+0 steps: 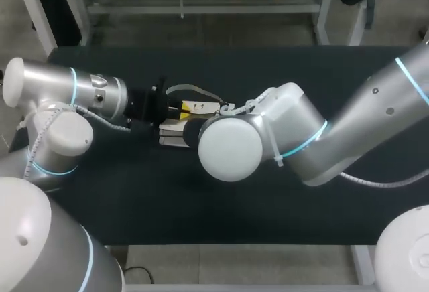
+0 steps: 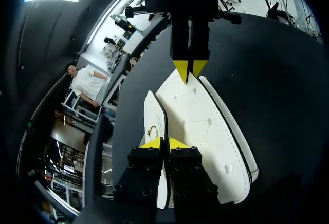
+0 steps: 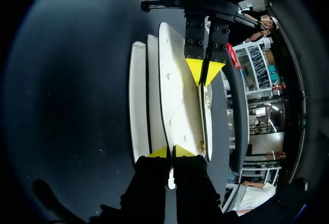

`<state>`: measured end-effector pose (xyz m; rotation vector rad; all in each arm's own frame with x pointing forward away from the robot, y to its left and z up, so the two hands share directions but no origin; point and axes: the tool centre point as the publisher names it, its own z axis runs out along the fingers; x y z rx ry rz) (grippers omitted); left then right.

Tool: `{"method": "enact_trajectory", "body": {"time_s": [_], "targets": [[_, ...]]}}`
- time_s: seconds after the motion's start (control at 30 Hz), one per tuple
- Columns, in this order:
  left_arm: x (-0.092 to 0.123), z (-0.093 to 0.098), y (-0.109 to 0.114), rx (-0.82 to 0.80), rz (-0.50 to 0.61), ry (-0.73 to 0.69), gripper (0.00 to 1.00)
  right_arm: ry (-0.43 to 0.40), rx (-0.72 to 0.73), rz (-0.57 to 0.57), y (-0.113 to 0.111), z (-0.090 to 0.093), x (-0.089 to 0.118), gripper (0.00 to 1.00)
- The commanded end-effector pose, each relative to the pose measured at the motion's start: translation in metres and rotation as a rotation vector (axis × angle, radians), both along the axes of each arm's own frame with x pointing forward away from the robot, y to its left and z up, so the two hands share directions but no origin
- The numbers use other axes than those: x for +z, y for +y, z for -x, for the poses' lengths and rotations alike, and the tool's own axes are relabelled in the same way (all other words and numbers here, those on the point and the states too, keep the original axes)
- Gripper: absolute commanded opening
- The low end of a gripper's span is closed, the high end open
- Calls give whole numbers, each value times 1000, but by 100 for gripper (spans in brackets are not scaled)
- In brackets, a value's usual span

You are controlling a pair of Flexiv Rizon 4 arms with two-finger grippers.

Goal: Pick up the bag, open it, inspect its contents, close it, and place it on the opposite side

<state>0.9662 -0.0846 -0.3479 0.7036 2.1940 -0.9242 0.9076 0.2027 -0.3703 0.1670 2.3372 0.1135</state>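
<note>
Bag (image 2: 205, 131): white and stitched, it lies a little left of the counter's (image 1: 322, 78) middle, in the half nearer the far edge. I cannot tell whether it rests on the counter or hangs just above it. Its long axis runs along the counter's length, one narrow end toward the left edge and the other toward the right. Seen from either wrist, it shows as several white leaves set edge-on, slightly fanned. A pale cable (image 1: 194, 90) loops from the right arm's tool toward the far edge.

The left pincer (image 2: 164, 143) sits at the left end, its yellow tips drawn together and clamped on a thin, dark-rimmed leaf of the bag. The right pincer (image 3: 169, 151) meets it from the opposite end, tips likewise pinched onto a leaf. So the two pincers face each other down the bag's length, with the whole bag spanning the gap between them.

The left arm (image 1: 60, 98) comes in level from the left edge. The right arm (image 1: 375, 111) reaches past the middle, and its wrist hides most of the bag from above.

Neither arm is nearer, as both already grip. As I judge it, the opening turns on the two pincers holding different leaves, so that parting them sideways, across the long axis, would spread the mouth and not stretch the bag.
</note>
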Motion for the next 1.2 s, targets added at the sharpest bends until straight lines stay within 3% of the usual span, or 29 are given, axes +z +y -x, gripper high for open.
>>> {"method": "enact_trajectory", "body": {"time_s": [0.03, 0.47, 0.53, 0.73, 0.77, 0.83, 1.2], "targets": [[-6, 5, 4, 10, 21, -19, 0, -1, 1, -2, 0, 0, -1, 0], [-2, -1, 6, -3, -15, -10, 0, -1, 1, -2, 0, 0, -1, 0], [1, -5, 5, -4, -21, -11, 14, -1, 1, -2, 0, 0, -1, 0], [4, -15, 3, 1, -51, 8, 15, -1, 1, -2, 0, 0, -1, 0], [4, -16, 3, 2, -55, 8, 14, -1, 1, -2, 0, 0, -1, 0], [4, -17, 2, 2, -58, 12, 0, -1, 1, -2, 0, 0, -1, 0], [-5, -11, 5, -47, -112, 91, 0, -1, 1, -2, 0, 0, -1, 0]]}}
